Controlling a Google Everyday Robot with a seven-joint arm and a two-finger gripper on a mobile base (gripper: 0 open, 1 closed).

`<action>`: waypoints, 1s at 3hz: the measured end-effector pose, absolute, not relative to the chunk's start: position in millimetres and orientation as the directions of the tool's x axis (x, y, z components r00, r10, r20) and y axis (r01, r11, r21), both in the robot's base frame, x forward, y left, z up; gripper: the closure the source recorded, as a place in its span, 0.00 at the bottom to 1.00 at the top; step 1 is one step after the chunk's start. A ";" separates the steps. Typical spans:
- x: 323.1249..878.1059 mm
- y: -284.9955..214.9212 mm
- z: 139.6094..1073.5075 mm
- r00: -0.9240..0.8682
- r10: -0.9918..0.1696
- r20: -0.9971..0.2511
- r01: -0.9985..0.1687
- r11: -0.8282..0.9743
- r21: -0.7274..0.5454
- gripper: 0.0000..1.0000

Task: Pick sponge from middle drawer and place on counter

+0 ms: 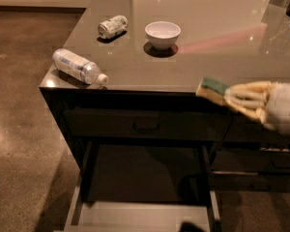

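My gripper (228,97) comes in from the right, its pale ribbed fingers (246,100) shut on the sponge (212,89), a small pad with a green face over a yellow layer. It holds the sponge at the height of the front edge of the counter (212,37), right of centre, above the open middle drawer (145,178). The drawer is pulled out below, with a dark floor and pale grey front rim, and nothing shows in it.
On the counter stand a white bowl (162,34), a lying plastic bottle (79,67) at the left front corner and a crushed can (111,26) behind it. A closed top drawer front with a black handle (146,126) is above the open drawer. Narrower drawers (256,163) are at right.
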State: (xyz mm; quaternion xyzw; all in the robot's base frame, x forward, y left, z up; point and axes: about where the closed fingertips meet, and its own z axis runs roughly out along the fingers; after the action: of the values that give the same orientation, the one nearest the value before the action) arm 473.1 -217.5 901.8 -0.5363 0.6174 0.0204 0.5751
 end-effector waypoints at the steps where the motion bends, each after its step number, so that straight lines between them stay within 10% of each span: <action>1: 527.8 -217.9 935.0 0.244 -0.644 -0.725 -0.673 0.426 -0.604 1.00; 3: 625.7 -174.4 930.9 0.248 -0.700 -0.670 -0.675 0.371 -0.637 0.61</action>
State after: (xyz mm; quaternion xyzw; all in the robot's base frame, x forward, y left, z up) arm 625.7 -174.4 930.9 -0.5608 0.6131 -0.0110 0.5563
